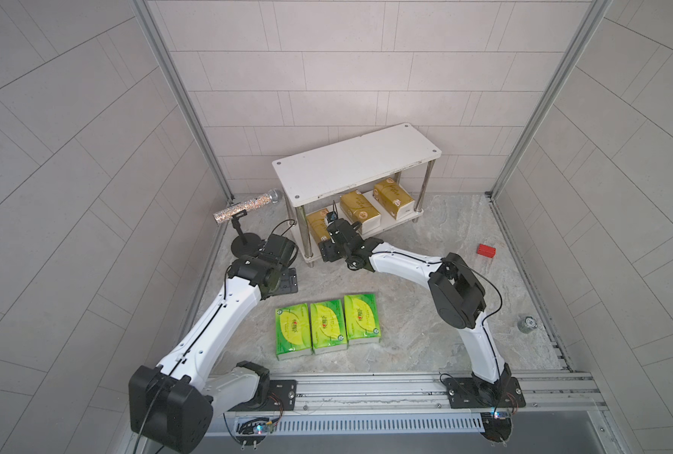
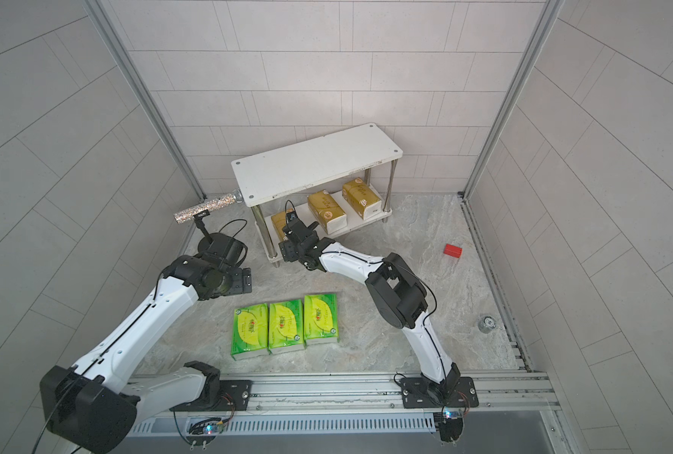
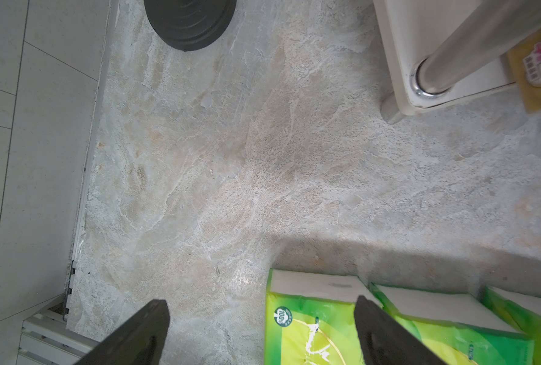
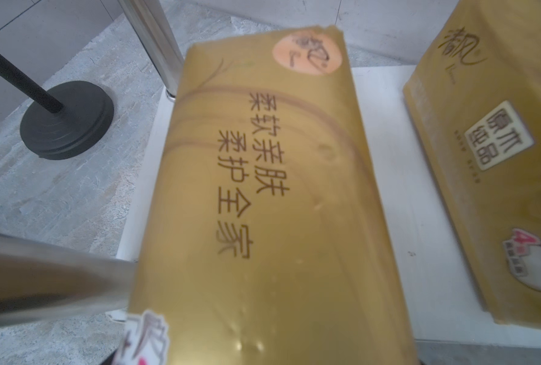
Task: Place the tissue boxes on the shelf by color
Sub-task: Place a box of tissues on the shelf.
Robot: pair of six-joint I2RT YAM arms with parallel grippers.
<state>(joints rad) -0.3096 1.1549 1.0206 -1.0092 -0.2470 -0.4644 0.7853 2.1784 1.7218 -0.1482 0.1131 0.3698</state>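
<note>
Green tissue boxes [image 1: 328, 327] lie nearest on the table [image 1: 425, 314], likely soft, light and slick; pinch across the narrow width. Left gripper [image 3: 261, 301] hangs spread wide just beyond. Farther, gold tissue boxes [image 1: 358, 210] fill the lower board of the shelf [image 1: 350, 165]; whether the right gripper [image 1: 327, 236] grips one I cannot tell.

A glittery microphone [image 1: 246, 205] stands well apart from a red block [image 1: 486, 250].

— What do you count?
— Three gold tissue packs [image 1: 319, 227] [image 1: 358, 210] [image 1: 393, 198] at my right gripper [image 1: 333, 232], three green tissue packs [image 1: 292, 332] [image 1: 328, 327] [image 1: 362, 319] near my left gripper [image 3: 259, 305].
— And?
— One shelf [image 1: 356, 163], one microphone [image 1: 244, 207], one red block [image 1: 486, 250].
</note>
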